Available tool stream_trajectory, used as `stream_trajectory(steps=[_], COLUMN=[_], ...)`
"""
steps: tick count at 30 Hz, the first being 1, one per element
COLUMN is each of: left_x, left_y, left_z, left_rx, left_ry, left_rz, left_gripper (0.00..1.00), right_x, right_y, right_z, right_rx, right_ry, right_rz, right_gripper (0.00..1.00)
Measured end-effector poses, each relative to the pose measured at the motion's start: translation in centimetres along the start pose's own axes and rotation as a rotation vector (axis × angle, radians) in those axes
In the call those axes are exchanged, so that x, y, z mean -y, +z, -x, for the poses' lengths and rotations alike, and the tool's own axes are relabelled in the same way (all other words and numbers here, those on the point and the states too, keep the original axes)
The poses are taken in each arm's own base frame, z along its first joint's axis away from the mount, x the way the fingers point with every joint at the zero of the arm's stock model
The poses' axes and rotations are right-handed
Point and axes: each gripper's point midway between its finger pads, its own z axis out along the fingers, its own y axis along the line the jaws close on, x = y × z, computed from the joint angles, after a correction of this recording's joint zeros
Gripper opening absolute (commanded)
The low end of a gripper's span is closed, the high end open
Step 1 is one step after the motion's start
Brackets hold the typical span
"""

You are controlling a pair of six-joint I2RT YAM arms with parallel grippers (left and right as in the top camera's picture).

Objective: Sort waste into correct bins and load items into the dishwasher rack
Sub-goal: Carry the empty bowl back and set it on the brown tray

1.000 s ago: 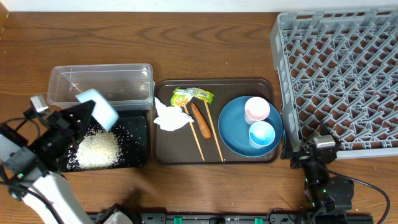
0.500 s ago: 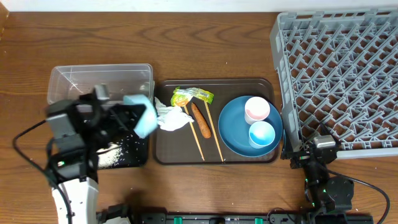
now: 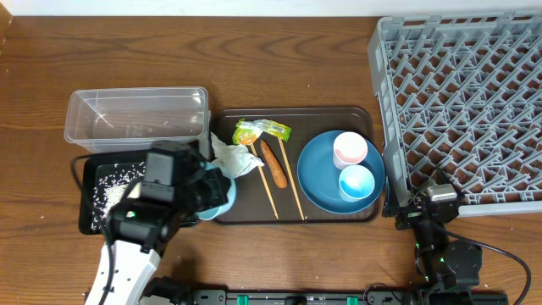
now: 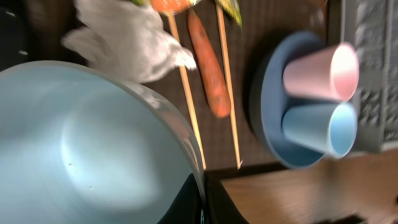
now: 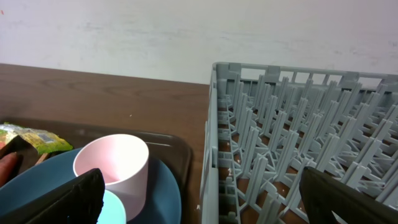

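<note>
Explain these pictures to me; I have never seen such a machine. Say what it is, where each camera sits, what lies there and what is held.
These are two robot arms at a table, each with a two-finger gripper. One picture looks down from above; the other two come from wrist cameras. A brown tray holds a napkin, wrapper, carrot, chopsticks and a blue plate carrying a pink cup and a light blue cup. Left are a clear tub and a black tray with rice; right, a grey rack. The left gripper clamps a pale blue bowl; the right gripper is open, empty.
</note>
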Motion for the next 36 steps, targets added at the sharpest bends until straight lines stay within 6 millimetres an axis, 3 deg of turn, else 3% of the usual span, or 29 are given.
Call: stream_trajectory(steps=[9,21,28,36], left_x=[-0.2,-1.5,-1.7,-1.0], left_y=[4.0,8.1,8.3,8.2], left_z=[-2.6,-3.8,-3.9,-3.6], left_rx=[-0.119,-0.211,-0.221,-0.217], left_ry=[0.127,0.155,0.152,0.145], left_rz=[0.139,0.23,0.242,0.217], left_gripper=[0.06,0.08,0.47,0.52], right_x=[0.0,0.0,0.0,0.0], right_y=[0.0,0.0,0.0,0.0], right_z=[0.0,0.0,0.0,0.0], right_rx=[0.0,0.0,0.0,0.0], right_ry=[0.0,0.0,0.0,0.0], right_rz=[0.0,0.0,0.0,0.0], right_gripper=[0.99,0.99,0.99,0.99])
